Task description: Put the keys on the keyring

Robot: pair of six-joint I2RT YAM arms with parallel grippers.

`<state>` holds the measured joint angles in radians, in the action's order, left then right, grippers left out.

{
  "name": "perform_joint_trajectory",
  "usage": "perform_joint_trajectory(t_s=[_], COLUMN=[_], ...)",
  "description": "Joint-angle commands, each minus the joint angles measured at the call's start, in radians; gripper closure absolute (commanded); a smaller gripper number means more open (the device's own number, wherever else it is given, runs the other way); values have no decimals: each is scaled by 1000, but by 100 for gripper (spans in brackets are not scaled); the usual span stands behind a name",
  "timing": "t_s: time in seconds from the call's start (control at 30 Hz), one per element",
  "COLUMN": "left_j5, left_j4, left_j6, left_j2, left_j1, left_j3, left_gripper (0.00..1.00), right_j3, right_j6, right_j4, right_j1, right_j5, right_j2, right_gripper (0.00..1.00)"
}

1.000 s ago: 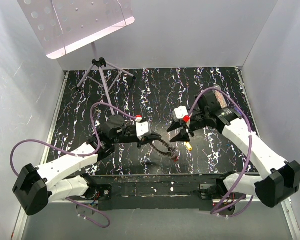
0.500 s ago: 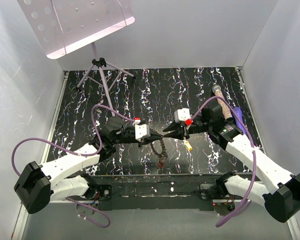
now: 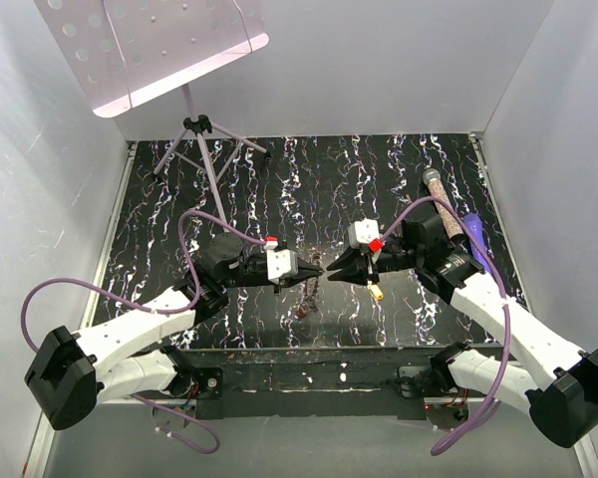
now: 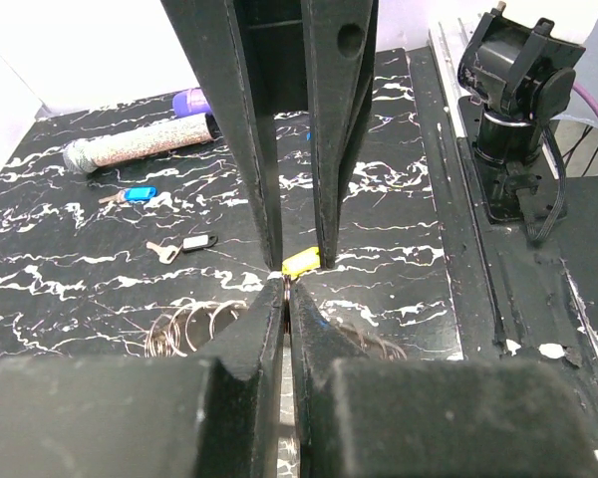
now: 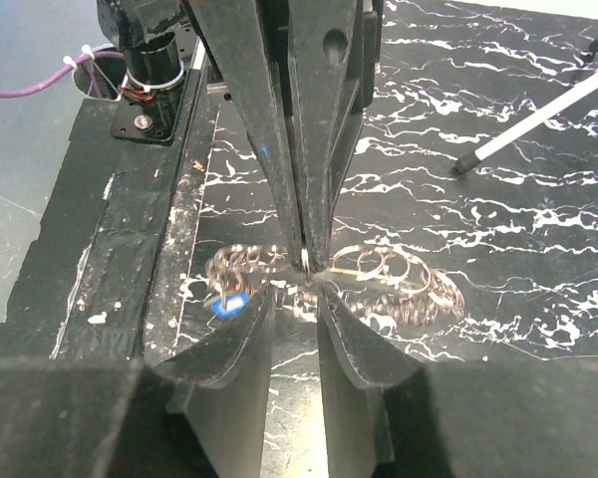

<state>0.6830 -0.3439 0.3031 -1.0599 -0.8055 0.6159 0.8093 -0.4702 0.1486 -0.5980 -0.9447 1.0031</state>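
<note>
My left gripper (image 3: 317,271) is shut on the keyring (image 5: 399,284), a chain of coppery wire rings that dangles under its tips above the table. A blue key (image 5: 227,304) hangs on the rings at one end. My right gripper (image 5: 294,294) faces the left one tip to tip, open, its jaws just short of the pinched ring and holding nothing. On the table lie a yellow key (image 3: 376,292), another blue key (image 4: 138,194), a black-and-white key (image 4: 194,242) and a silver key (image 4: 161,252).
A glittery microphone and a purple marker (image 3: 475,234) lie at the right, beside the right arm. A music stand (image 3: 201,129) rises at the back left. The black base strip (image 3: 309,363) runs along the near edge.
The right gripper has swung left until it meets the left gripper's tips, and its jaws have narrowed. The left gripper has barely moved, the ring chain swinging under it.
</note>
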Motion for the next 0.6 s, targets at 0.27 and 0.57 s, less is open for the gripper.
perform_joint_trajectory(t_s=[0.27,0.57], left_j5=[-5,3], left_j4=[-33,-56], left_j6=[13,-4], left_j2=[49,52], left_j1=[-8,-8], left_j3=[-7,-13], left_gripper=[100,100], right_j3=[-32,-39], right_j6=[76,110], right_j4=[-101,-139], right_j1=[-6,-8], right_j5=[-11,-28], right_j2=[-9,8], right_gripper=[66,67])
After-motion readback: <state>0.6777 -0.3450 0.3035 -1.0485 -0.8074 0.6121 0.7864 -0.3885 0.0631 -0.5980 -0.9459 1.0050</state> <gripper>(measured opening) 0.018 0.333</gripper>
